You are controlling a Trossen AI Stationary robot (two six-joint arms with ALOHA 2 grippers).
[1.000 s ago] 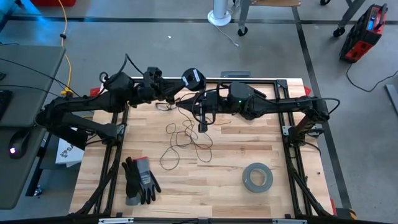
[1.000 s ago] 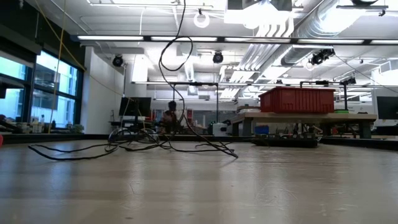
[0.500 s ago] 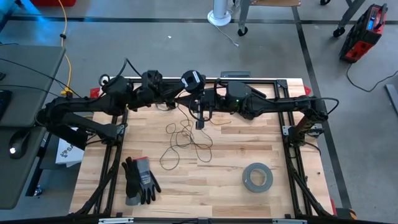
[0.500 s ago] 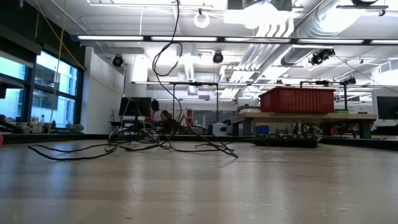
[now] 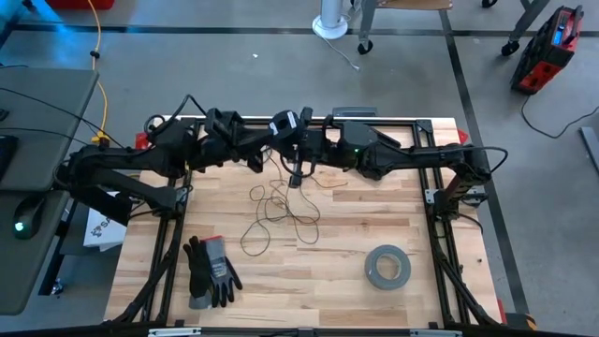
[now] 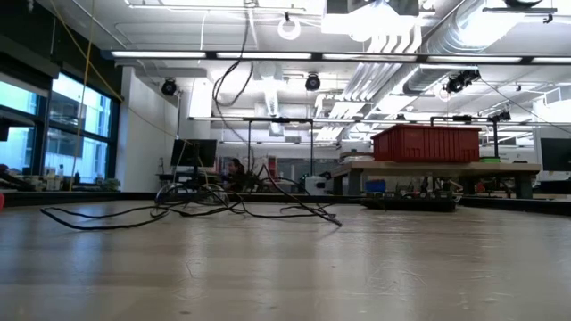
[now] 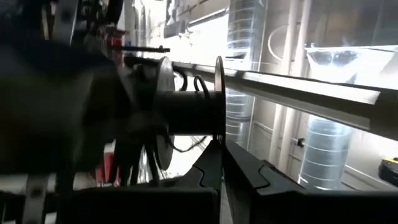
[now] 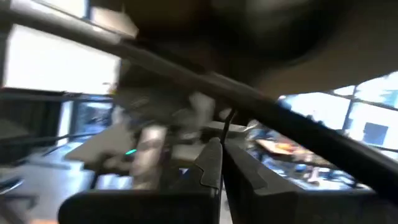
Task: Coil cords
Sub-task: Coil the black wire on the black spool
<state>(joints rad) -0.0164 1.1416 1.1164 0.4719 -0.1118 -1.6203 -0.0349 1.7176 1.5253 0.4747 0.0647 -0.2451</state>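
- High view: left gripper [image 5: 267, 140] clamps spool [image 5: 284, 124] at twelve o'clock; right gripper [image 5: 296, 178], pinching cord [image 5: 276, 208], has drawn closer
- Slack lifted; winding under way

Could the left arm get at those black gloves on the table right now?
Probably not at once. The left gripper is shut on the spool at the far edge; the gloves lie bare on the table at the near left, nothing covering them.
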